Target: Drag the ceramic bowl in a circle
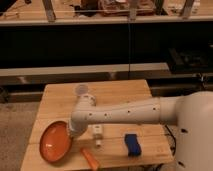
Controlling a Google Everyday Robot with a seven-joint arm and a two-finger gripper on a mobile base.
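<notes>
gripper [74,131] at ceramic bowl [55,141] rim, grip state can't tell | wood table [125,95]: bowl front-left, blue block [131,144], clear cup [81,90] | grey carpet [15,125], dark shelving [100,45] behind

No text, label, brand, number or sign is showing clearly enough to read anywhere in the camera view.

The two-finger gripper [73,134], at the end of the white robot arm [125,112], is hanging near the front left corner of the light wooden table [120,92]. It is sitting just at the right rim of the wide, shallow, round orange ceramic bowl [54,142]. It is touching the bowl, but whether it is holding it cannot be told.
</notes>
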